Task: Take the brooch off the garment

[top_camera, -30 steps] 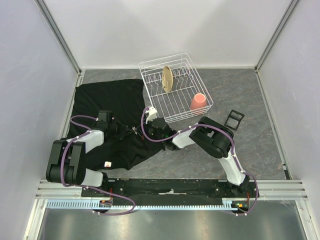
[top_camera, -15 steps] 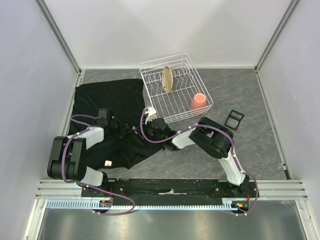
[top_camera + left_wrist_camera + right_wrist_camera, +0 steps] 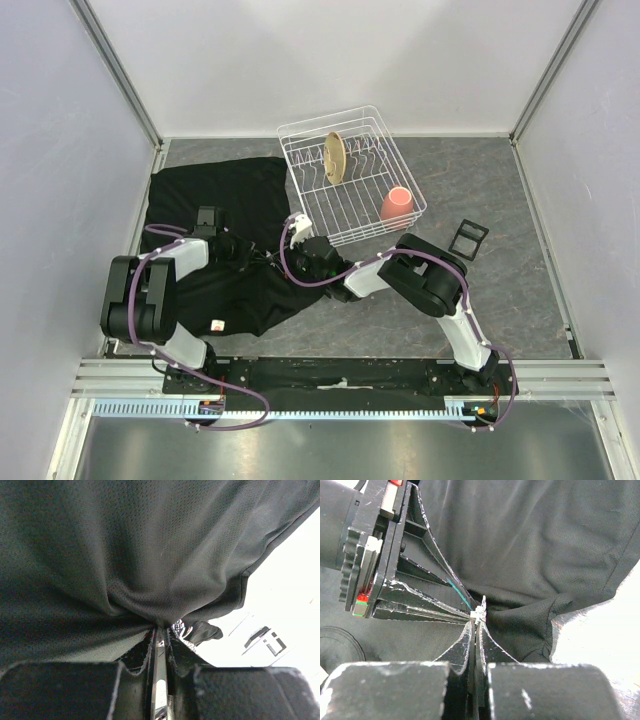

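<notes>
The black garment (image 3: 215, 195) lies wrinkled on the left of the table. My left gripper (image 3: 260, 258) is shut on a bunched fold of the garment (image 3: 150, 545), which fills the left wrist view above the pinch of the left gripper (image 3: 160, 630). My right gripper (image 3: 284, 263) meets it tip to tip from the right. In the right wrist view the right gripper (image 3: 477, 622) is shut on the tiny whitish brooch (image 3: 479, 613), right at the fabric (image 3: 535, 540). The left gripper's fingers (image 3: 420, 605) come in from the left and end at the brooch. The brooch is too small to make out in the top view.
A white wire dish rack (image 3: 352, 215) stands just behind the right arm, holding a tan plate (image 3: 335, 157) and a pink cup (image 3: 398, 203). A small black square frame (image 3: 468, 238) lies to the right. A white tag (image 3: 215, 326) sits on the garment's near edge.
The left arm's wrist has swung a little toward the back of the table, still pinching the fabric. The right gripper has stayed in place.
</notes>
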You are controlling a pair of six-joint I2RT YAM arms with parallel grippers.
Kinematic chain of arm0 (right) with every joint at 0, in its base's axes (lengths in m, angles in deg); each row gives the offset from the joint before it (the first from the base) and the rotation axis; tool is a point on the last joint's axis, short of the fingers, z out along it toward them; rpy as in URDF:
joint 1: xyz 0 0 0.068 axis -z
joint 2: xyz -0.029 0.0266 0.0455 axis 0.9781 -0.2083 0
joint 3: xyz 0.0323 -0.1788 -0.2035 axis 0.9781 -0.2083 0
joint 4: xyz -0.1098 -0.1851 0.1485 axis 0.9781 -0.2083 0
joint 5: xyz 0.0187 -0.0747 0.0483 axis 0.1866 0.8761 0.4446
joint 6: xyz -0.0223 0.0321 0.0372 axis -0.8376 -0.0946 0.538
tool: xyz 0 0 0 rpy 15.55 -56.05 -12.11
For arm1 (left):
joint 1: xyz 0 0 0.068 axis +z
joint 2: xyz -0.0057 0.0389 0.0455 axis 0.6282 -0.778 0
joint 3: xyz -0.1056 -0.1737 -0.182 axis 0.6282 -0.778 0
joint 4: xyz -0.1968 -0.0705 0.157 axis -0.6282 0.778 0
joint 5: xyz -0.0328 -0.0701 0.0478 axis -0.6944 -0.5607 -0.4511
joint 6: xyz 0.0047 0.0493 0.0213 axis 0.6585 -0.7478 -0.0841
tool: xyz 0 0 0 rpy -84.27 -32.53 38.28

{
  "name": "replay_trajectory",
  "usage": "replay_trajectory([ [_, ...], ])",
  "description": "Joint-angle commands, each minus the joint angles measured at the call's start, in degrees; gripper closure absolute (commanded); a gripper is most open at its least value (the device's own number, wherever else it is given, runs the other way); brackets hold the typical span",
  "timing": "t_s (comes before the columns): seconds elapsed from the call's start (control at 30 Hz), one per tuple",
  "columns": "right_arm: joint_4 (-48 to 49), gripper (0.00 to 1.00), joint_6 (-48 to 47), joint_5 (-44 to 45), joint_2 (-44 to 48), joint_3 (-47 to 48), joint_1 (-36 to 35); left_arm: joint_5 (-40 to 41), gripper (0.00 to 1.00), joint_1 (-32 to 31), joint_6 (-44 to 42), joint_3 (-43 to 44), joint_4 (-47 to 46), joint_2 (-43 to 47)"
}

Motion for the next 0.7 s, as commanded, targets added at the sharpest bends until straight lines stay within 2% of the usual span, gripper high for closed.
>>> replay_trajectory([
  [0.0,1.50,1.00,0.62,-10.53,-0.44,0.18,-2.57,-2.05,0.85,0.14,-1.59,3.19,-1.80,-2.09],
  [0.27,5.89,1.00,1.58,-7.90,1.92,-4.21,-2.22,-1.96,0.85,2.52,0.68,0.74,-1.79,-1.04],
  [0.57,2.03,1.00,0.79,1.33,3.25,-4.74,-2.22,-2.22,0.85,2.87,-0.62,-2.08,-2.68,3.62],
  [0.67,-1.38,1.00,-0.52,2.56,2.63,-2.03,-2.31,-0.82,0.81,2.96,-2.46,-3.84,-1.45,7.74],
])
